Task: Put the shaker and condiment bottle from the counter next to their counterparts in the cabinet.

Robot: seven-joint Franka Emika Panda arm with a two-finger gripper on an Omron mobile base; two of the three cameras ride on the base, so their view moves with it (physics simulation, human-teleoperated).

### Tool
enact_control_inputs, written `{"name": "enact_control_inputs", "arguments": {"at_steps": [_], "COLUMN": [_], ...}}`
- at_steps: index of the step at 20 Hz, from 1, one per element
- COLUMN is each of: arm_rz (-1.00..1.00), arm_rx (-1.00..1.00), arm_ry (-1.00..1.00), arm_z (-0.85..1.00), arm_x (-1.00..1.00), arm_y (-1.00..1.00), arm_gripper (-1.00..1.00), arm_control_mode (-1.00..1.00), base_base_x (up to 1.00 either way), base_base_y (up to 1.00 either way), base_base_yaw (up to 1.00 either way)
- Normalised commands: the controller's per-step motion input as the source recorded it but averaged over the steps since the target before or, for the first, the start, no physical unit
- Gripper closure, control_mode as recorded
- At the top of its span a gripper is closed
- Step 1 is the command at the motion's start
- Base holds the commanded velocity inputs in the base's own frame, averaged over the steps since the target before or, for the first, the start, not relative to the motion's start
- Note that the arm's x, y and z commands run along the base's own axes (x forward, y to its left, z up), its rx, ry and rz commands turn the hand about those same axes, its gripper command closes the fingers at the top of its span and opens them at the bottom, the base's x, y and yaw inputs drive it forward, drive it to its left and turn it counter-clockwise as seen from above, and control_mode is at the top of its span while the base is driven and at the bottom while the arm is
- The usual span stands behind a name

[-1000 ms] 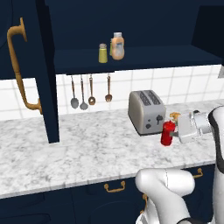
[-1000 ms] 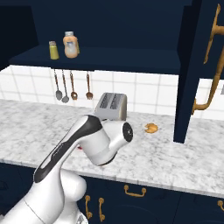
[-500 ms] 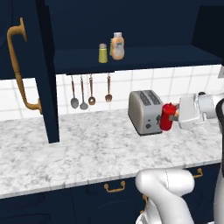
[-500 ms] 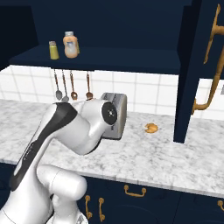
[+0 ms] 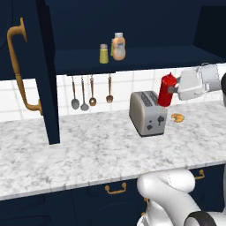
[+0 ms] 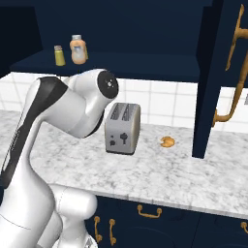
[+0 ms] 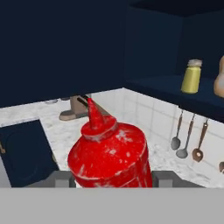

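My gripper [image 5: 173, 90] is shut on the red condiment bottle [image 5: 166, 90] and holds it upright in the air above the toaster's right end, just below shelf height. The hand view has the bottle [image 7: 111, 155] close up between the grey fingers [image 7: 61, 178]. On the shelf of the navy cabinet [image 5: 145, 57] the yellow-olive shaker [image 5: 103, 54] stands just left of a peach-orange counterpart bottle [image 5: 118, 46]. They appear too in the right base view, shaker [image 6: 59, 55] and peach-orange bottle [image 6: 78, 49], and in the hand view the shaker [image 7: 191, 76] is ahead to the right. The marbled counter [image 5: 88, 150] lies below.
A silver toaster [image 5: 147, 113] stands on the counter under the bottle, a small brown pastry [image 5: 178, 117] to its right. Several utensils [image 5: 92, 92] hang on the tiled wall below the shelf. Open cabinet doors with brass handles [image 5: 20, 66] [image 6: 235, 72] flank the shelf.
The gripper has lifted the red bottle from beside the toaster, near counter level, up to just under the shelf. The arm has swung upward with it.
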Motion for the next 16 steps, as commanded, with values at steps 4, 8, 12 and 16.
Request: {"name": "enact_control_inputs", "arguments": {"at_steps": [4,8,12,16], "arm_rz": [0.0,0.01,0.0,0.0], "arm_rx": [0.04,0.2,0.29,0.09], "arm_ry": [0.04,0.18,0.33,0.18], "arm_z": [0.98,0.47,0.0,0.0], "arm_x": [0.33,0.41,0.49,0.13], "arm_y": [0.0,0.0,0.0,0.0], "arm_gripper": [1.0,1.0,1.0,1.0], "arm_control_mode": [-1.0,-1.0,-1.0,-1.0], "base_base_x": [0.0,0.0,0.0,0.0], "base_base_y": [0.0,0.0,0.0,0.0], "base_base_yaw": [0.0,0.0,0.0,0.0]}}
